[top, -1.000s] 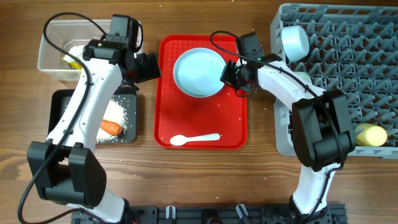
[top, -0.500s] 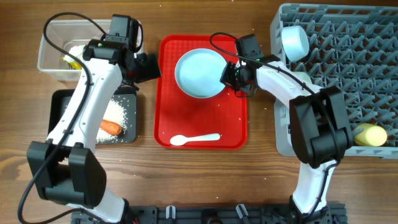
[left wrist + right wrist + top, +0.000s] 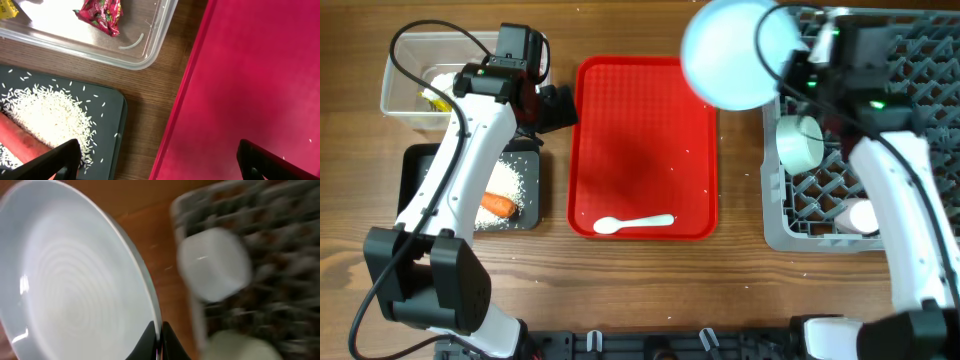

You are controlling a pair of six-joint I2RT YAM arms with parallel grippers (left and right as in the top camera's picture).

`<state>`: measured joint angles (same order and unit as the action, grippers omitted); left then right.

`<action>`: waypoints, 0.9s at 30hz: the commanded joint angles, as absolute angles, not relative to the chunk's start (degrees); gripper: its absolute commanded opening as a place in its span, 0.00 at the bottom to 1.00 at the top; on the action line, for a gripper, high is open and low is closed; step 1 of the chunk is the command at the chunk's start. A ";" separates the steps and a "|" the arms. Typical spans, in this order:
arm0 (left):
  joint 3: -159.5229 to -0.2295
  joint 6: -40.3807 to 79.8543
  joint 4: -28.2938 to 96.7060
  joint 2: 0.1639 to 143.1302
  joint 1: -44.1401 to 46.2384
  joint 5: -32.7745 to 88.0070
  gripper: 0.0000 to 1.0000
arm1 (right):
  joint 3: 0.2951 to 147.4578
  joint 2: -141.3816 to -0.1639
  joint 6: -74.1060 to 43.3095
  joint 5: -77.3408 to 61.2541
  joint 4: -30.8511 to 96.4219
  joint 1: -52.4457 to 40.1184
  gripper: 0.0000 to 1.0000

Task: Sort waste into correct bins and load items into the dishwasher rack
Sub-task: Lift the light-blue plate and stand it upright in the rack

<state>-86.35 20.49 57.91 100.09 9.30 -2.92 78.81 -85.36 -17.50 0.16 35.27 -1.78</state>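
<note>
My right gripper (image 3: 796, 70) is shut on the rim of the round pale blue plate (image 3: 732, 50), held high and tilted over the gap between the red tray (image 3: 645, 130) and the grey dishwasher rack (image 3: 900, 120). In the right wrist view the fingers (image 3: 150, 339) pinch the plate's (image 3: 75, 280) edge. A pale blue bowl (image 3: 800, 142) lies in the rack (image 3: 280, 280). The white spoon (image 3: 635, 223) lies on the red tray's near end. My left gripper (image 3: 555, 105) stands open between the bins and the red tray (image 3: 250, 90), holding nothing.
The clear tub (image 3: 415, 75) holds a red-and-yellow snack wrapper (image 3: 100, 12). The black tray (image 3: 420, 165) holds rice (image 3: 50, 115) and an orange carrot (image 3: 497, 205). A few rice grains dot the red tray. A pale cup (image 3: 860, 215) sits in the rack's near part.
My right gripper has lifted the plate off the red tray, up and to the right toward the rack. The left arm has not moved.
</note>
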 commanded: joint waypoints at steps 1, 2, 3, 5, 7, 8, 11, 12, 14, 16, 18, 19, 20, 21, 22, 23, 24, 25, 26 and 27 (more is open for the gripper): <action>-86.02 20.62 57.89 100.53 9.21 -2.61 1.00 | 79.24 -82.11 -9.93 16.47 34.70 2.17 0.04; -86.02 20.62 57.89 100.53 9.21 -2.61 1.00 | 79.24 -82.08 -8.49 19.53 34.28 3.33 0.04; -86.02 20.62 57.89 100.53 9.21 -2.61 1.00 | 79.24 -82.08 -7.11 20.88 33.87 4.12 0.04; -86.02 20.62 57.89 100.53 9.21 -2.61 1.00 | 79.24 -82.11 -5.08 22.94 32.60 5.65 0.04; -86.02 20.62 57.89 100.53 9.21 -2.61 1.00 | 79.24 -82.13 -1.58 24.99 30.26 7.01 0.04; -86.02 20.62 57.89 100.53 9.21 -2.61 1.00 | 79.24 -82.13 2.96 26.85 28.21 7.81 0.04; -86.02 20.62 57.89 100.53 9.21 -2.61 1.00 | 79.22 -82.83 14.39 32.86 22.79 8.60 0.04; -86.02 20.62 57.89 100.53 9.21 -2.61 1.00 | 79.22 -83.26 17.85 33.74 21.47 8.60 0.04; -86.02 20.62 57.89 100.53 9.21 -2.61 1.00 | 79.22 -85.17 25.50 36.49 18.31 8.60 0.04; -86.02 20.64 57.89 100.53 9.21 -2.61 1.00 | 79.22 -87.57 29.76 38.89 15.66 8.60 0.04; -86.02 20.62 57.89 100.53 9.21 -2.61 1.00 | 79.22 -90.00 31.53 39.72 13.10 8.60 0.04; -86.02 20.62 57.89 100.53 9.21 -2.61 1.00 | 79.24 -91.33 31.51 39.94 11.64 8.60 0.04; -86.02 20.62 57.89 100.53 9.21 -2.61 1.00 | 79.22 -92.36 31.53 39.94 10.50 8.60 0.04; -86.02 20.62 57.89 100.53 9.21 -2.61 1.00 | 79.24 -93.60 31.55 39.94 8.78 8.60 0.04; -86.02 20.62 57.89 100.53 9.21 -2.61 1.00 | 79.22 -94.39 31.55 39.92 7.73 8.60 0.04; -86.02 20.64 57.89 100.53 9.21 -2.61 1.00 | 79.22 -95.35 31.59 39.92 6.31 8.60 0.04; -86.02 20.64 57.89 100.53 9.21 -2.61 1.00 | 79.22 -96.25 31.68 39.90 5.21 8.60 0.04; -86.02 20.62 57.89 100.53 9.21 -2.61 1.00 | 79.22 -97.21 32.62 39.64 4.14 8.60 0.04; -86.02 20.64 57.89 100.53 9.21 -2.61 1.00 | 79.22 -98.17 33.34 39.20 3.44 8.60 0.04; -86.02 20.62 57.89 100.53 9.21 -2.61 1.00 | 79.22 -98.91 33.74 38.89 3.05 8.60 0.04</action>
<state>-86.35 20.49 57.91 100.09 9.30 -2.92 78.78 -96.40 31.57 38.54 4.29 8.47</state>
